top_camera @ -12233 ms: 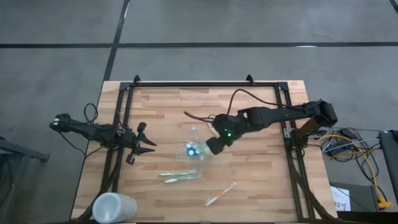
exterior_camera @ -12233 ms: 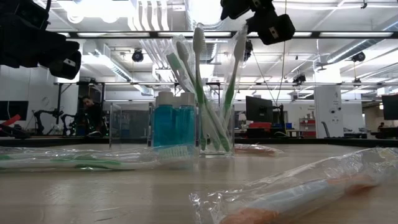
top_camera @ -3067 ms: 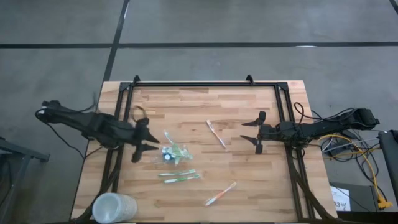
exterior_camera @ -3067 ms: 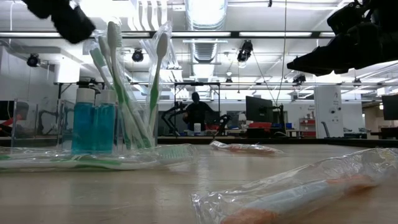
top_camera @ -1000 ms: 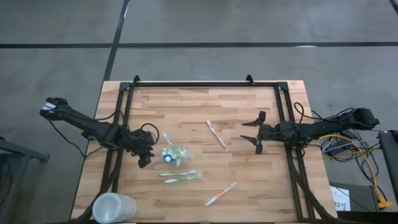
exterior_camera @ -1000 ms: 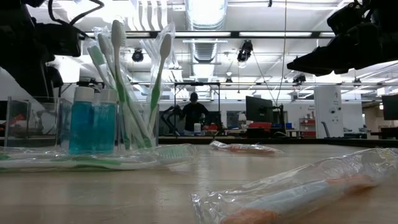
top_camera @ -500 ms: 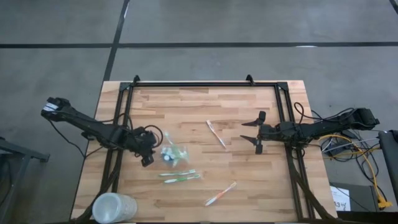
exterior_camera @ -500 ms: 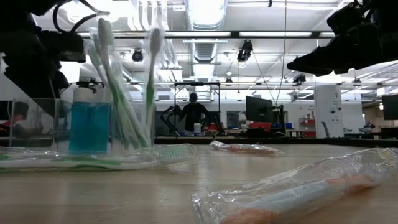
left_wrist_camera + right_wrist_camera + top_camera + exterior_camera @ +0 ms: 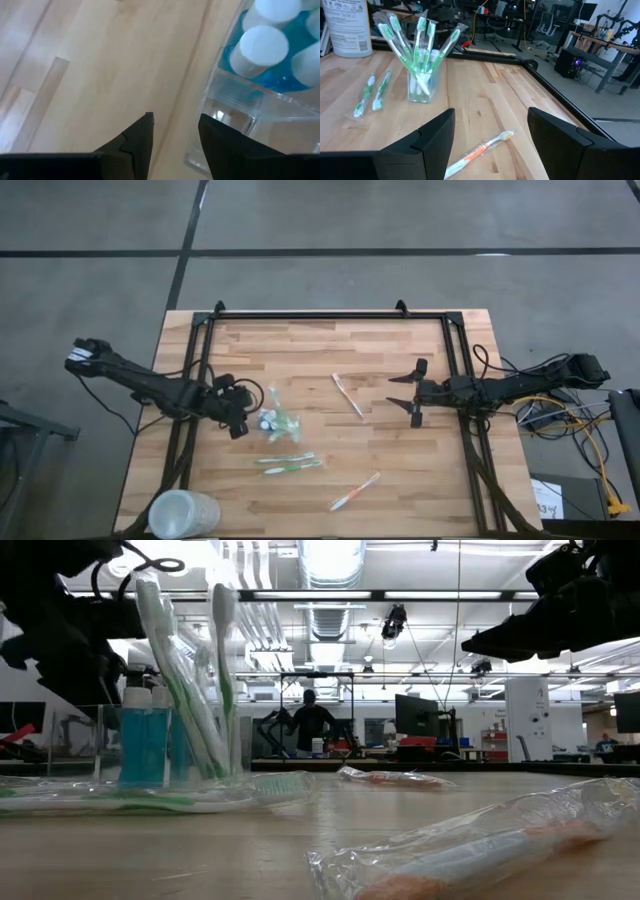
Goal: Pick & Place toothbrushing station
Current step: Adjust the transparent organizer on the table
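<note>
The toothbrushing station [image 9: 272,422], a clear holder with green brushes and blue tubes, stands upright on the table left of centre; it also shows in the low view [image 9: 170,725] and far off in the right wrist view [image 9: 422,75]. My left gripper [image 9: 244,423] is open at its left side, slanting down, and the holder's clear corner [image 9: 235,117] is right at its fingers [image 9: 175,120]. At the table's right side my right gripper [image 9: 420,393] waits, open and level, with nothing between its fingers [image 9: 490,112]. My left gripper comes at the station slanting down from the table's left. One finger [image 9: 212,145] lies over the rim of the clear corner compartment [image 9: 227,112], the other over bare table outside the wall. The finger hides the contact: inside or against the wall, I cannot tell. The holder stands upright on the table.
Two wrapped green toothbrushes [image 9: 290,463] lie near the station. One wrapped orange one [image 9: 355,492] lies toward the near edge, another [image 9: 347,395] at mid table. A white labelled canister stands at the near left corner. Black frame rails [image 9: 330,315] border the table.
My left gripper has crept toward the far edge and rolled about its own line, its finger gap wider. The station has slid a little toward the table's left and far side and turned about, staying upright.
</note>
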### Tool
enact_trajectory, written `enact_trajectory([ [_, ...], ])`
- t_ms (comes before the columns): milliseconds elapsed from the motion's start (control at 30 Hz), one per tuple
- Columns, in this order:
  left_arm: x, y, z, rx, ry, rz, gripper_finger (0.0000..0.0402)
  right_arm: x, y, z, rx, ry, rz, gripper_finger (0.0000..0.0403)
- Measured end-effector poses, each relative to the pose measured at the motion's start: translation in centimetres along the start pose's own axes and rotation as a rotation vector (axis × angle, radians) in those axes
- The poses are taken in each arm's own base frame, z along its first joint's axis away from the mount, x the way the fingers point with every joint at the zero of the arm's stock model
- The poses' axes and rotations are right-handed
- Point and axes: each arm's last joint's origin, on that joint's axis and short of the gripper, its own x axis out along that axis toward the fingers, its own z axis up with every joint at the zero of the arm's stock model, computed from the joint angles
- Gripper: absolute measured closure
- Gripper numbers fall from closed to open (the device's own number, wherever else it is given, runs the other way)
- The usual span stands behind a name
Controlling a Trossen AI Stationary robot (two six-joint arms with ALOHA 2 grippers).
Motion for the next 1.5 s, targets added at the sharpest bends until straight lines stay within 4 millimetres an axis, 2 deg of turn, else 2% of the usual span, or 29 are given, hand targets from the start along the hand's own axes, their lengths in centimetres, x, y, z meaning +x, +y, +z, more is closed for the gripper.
enact_trajectory([
  [367, 1.0, 0.7, 0.5, 0.120, -0.098, 0.092, 0.0241, 0.0, 0.0, 0.0, 0.000, 0.000, 0.000, 0.0158],
  [767, 1.4, 2.3, 2.0, 0.107, -0.154, 0.199, 0.0241, 0.0, 0.0, 0.0, 0.000, -0.001, 0.000, 0.0158],
  [933, -1.1, 2.7, 3.2, 0.102, -0.195, 0.186, 0.0241, 0.0, 0.0, 0.0, 0.000, 0.000, 0.000, 0.0158],
  [1067, -5.1, 3.4, 4.8, 0.065, -0.269, 0.149, 0.0241, 0.0, 0.0, 0.0, 0.000, 0.000, 0.000, 0.0158],
  [1167, -8.3, 3.8, 6.0, 0.039, -0.328, 0.014, 0.0241, 0.0, 0.0, 0.0, 0.000, 0.000, 0.000, 0.0158],
  [1267, -10.5, 3.7, 7.0, 0.033, -0.370, -0.166, 0.0241, 0.0, 0.0, 0.0, 0.000, 0.000, 0.000, 0.0158],
  [1367, -11.3, 2.9, 7.6, 0.058, -0.384, -0.297, 0.0241, 0.0, 0.0, 0.0, 0.000, 0.000, 0.000, 0.0158],
  [1500, -10.6, 1.1, 8.2, 0.102, -0.399, -0.329, 0.0241, 0.0, 0.0, 0.0, 0.000, 0.000, 0.000, 0.0158],
])
